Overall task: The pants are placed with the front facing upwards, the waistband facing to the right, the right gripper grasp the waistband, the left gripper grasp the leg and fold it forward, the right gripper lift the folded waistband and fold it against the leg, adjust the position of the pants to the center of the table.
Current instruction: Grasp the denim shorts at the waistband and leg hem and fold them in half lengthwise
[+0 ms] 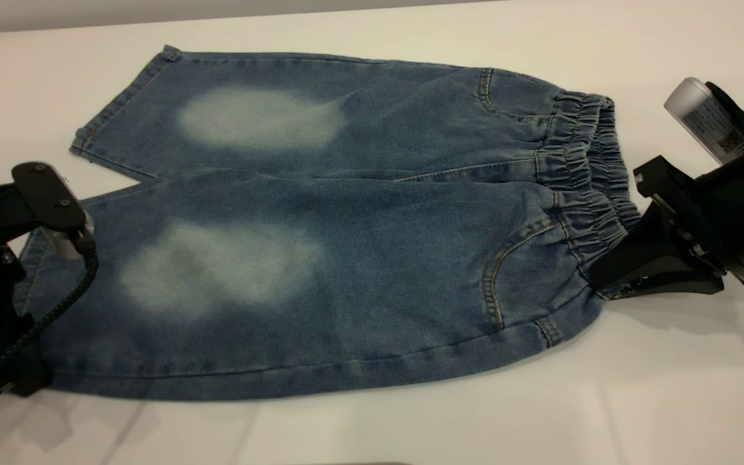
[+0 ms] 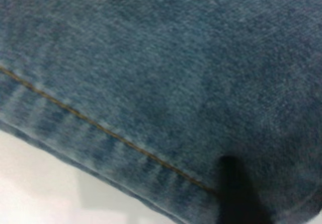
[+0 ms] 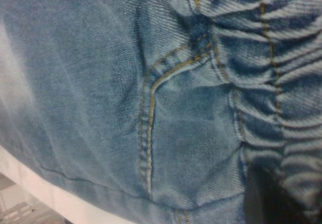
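I have bare desk (image 1: 411, 433) along the whole lower frame and across the top edge to pass through. The pants (image 1: 346, 258) fill the middle. The left gripper (image 1: 4, 361) blocks the lower left, the right gripper (image 1: 611, 274) the right edge at the waistband (image 1: 582, 168).

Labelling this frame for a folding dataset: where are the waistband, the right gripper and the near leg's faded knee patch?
waistband (image 1: 588, 161): exterior view, gathered elastic.
right gripper (image 1: 611, 274): exterior view, tip at the waistband's near corner.
knee patch (image 1: 217, 265): exterior view, pale oval's middle.
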Controlling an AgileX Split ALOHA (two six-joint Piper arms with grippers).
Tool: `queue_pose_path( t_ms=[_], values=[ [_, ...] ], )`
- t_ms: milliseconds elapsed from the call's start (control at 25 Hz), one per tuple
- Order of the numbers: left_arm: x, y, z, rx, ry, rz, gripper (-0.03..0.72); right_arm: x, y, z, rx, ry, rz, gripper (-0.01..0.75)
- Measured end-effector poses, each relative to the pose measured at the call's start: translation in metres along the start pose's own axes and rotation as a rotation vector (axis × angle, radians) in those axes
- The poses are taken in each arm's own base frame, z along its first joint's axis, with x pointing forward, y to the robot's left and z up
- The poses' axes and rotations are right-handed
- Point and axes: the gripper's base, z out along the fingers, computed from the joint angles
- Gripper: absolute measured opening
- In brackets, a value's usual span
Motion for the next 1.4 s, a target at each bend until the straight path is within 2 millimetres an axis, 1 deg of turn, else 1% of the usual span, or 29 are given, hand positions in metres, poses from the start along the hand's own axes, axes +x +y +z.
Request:
queue_pose_path(
  t_ms=[40, 160, 240, 280, 400, 560, 720, 840, 920, 1040, 1200, 1320, 1400],
  values=[
    [-0.001, 0.0, 0.0, -0.001, -0.002, 0.0, 0.253, 0.0, 0.001, 0.0, -0.009, 0.001, 0.0, 0.04],
    [-0.001, 0.001, 0.0, -0.01, -0.012, 0.0, 0.099, 0.001, 0.004, 0.0, -0.046, 0.006, -0.003, 0.04],
    [-0.002, 0.002, -0.001, -0.015, -0.018, -0.001, 0.038, 0.001, 0.006, 0.0, -0.071, 0.009, -0.003, 0.04],
    [-0.004, 0.001, -0.003, -0.019, -0.024, 0.001, 0.027, 0.001, 0.007, 0.0, -0.082, 0.011, -0.003, 0.04],
    [-0.008, -0.001, -0.011, -0.029, -0.042, 0.016, 0.021, 0.001, 0.014, -0.004, -0.117, 0.014, -0.026, 0.04],
    [-0.013, -0.004, -0.037, -0.052, -0.075, 0.038, 0.022, -0.002, 0.031, -0.018, -0.165, 0.01, -0.087, 0.04],
    [-0.01, -0.006, -0.061, -0.049, -0.068, 0.038, 0.022, -0.001, 0.045, -0.033, -0.161, 0.039, -0.128, 0.04],
    [-0.006, -0.009, -0.082, -0.05, -0.067, 0.037, 0.022, 0.004, 0.053, -0.045, -0.135, 0.084, -0.149, 0.04],
    [-0.002, -0.012, -0.099, -0.058, -0.074, 0.037, 0.022, 0.006, 0.059, -0.052, -0.119, 0.101, -0.132, 0.04],
    [0.004, -0.016, -0.123, -0.084, -0.103, 0.036, 0.022, 0.015, 0.067, -0.066, -0.098, 0.107, -0.133, 0.04],
    [0.013, -0.022, -0.151, -0.131, -0.159, 0.034, 0.022, 0.038, 0.079, -0.084, -0.094, 0.091, -0.121, 0.04],
    [0.015, -0.024, -0.166, -0.187, -0.227, 0.027, 0.022, 0.053, 0.086, -0.096, -0.094, 0.074, -0.118, 0.04],
    [0.012, -0.021, -0.172, -0.237, -0.293, 0.009, 0.022, 0.056, 0.091, -0.102, -0.097, 0.056, -0.117, 0.04]
  ],
)
